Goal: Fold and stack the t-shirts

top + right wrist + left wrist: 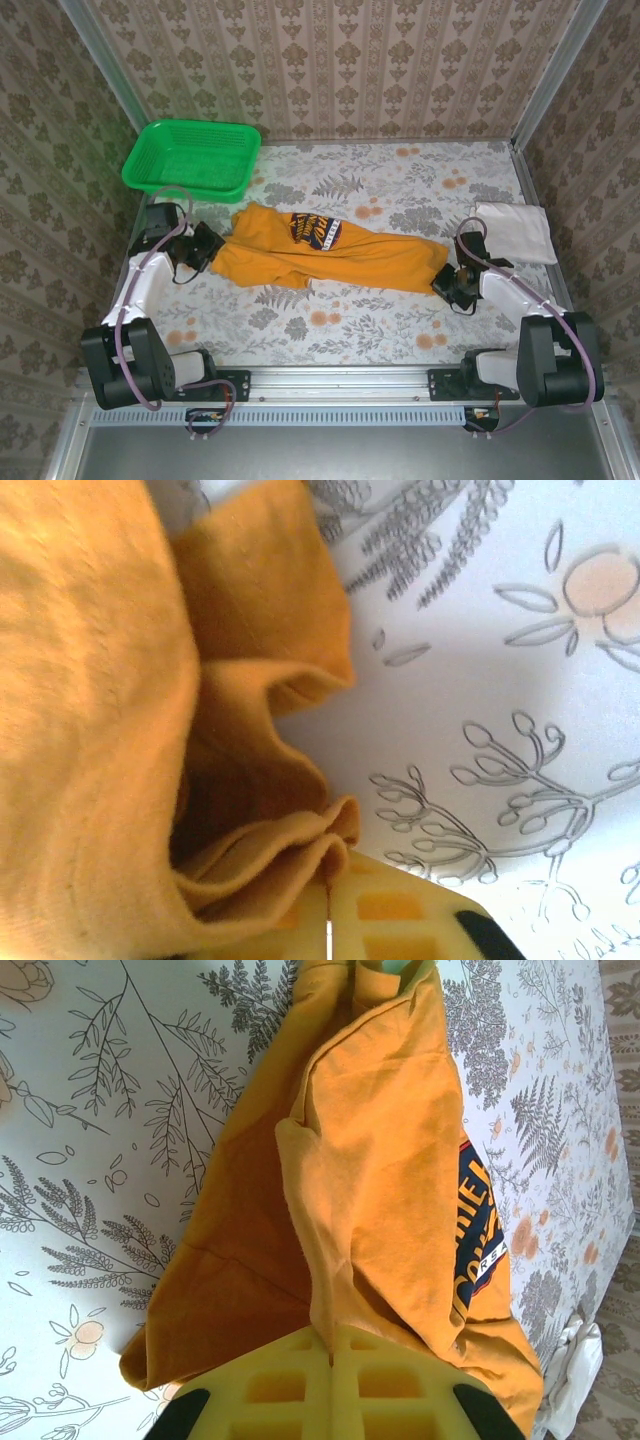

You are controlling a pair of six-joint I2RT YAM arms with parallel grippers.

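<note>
The mustard-orange t-shirt [320,250] lies stretched across the middle of the table, its dark blue and white print [315,230] facing up. My left gripper [205,246] is shut on its left end; the cloth [370,1170] runs up from between the yellow fingers [400,1385]. At the other end my right gripper [447,282] is shut on a bunched fold of orange fabric [290,850]. The folded white t-shirt [515,232] rests at the right edge, beyond the right gripper.
A green mesh basket [192,158] stands at the back left. The floral tablecloth [400,180] covers the table. Patterned walls close in the back and both sides. A metal rail [340,385] runs along the near edge between the arm bases.
</note>
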